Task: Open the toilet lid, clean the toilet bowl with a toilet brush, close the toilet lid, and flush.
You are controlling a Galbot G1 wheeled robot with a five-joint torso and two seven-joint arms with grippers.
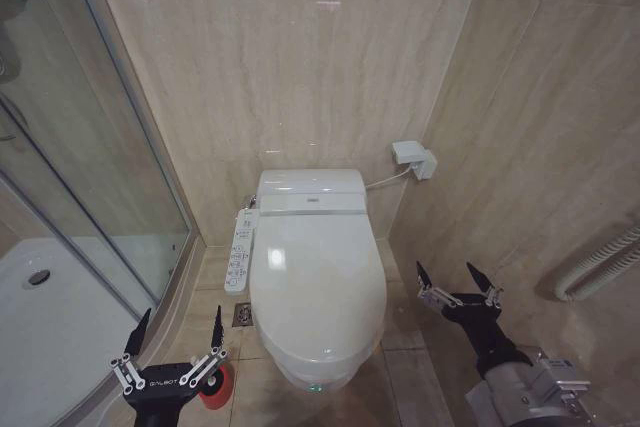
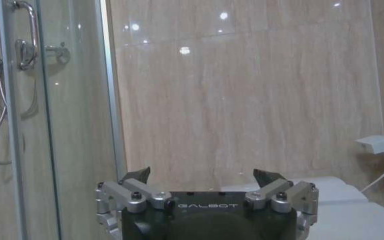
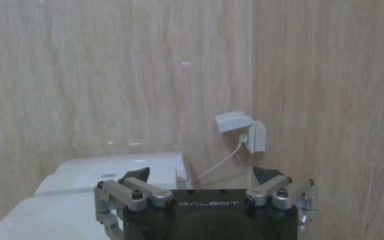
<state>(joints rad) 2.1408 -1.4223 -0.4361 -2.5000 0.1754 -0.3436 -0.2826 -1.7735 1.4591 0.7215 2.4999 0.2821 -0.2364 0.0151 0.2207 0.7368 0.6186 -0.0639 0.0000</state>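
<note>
The toilet lid (image 1: 318,282) is a glossy white oval lying shut over the toilet bowl (image 1: 300,375), of which only the front base shows, with a small green tag at the front edge. A white button panel arm (image 1: 241,250) runs along the bowl's left side. A round red brush holder (image 1: 217,387) stands on the floor, partly behind my left gripper (image 1: 180,319); the toilet brush is hidden. My left gripper (image 2: 202,175) is open, left of the toilet. Right of the toilet, my right gripper (image 1: 446,275) (image 3: 202,174) is open and holds nothing.
A curved glass shower enclosure (image 1: 100,177) and its white tray (image 1: 50,317) stand on the left. A floor drain (image 1: 241,314) lies beside the toilet. A wall socket box (image 1: 415,157) with a cable sits behind. The tiled right wall and a ribbed hose (image 1: 600,267) are close.
</note>
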